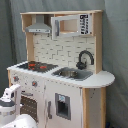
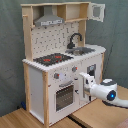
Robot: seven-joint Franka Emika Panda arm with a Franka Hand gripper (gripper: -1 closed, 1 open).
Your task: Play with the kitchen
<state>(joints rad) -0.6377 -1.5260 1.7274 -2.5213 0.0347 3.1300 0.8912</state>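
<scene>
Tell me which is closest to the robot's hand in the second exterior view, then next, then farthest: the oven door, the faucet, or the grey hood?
From the gripper:
1. Oven door, just to the second exterior view's left, low on the kitchen front.
2. Faucet, above, at the sink.
3. Grey hood, highest, near the top.

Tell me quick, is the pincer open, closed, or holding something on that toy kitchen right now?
Pincer: open; it sits at the front of the large white and light-wood toy kitchen, beside the oven door.
</scene>
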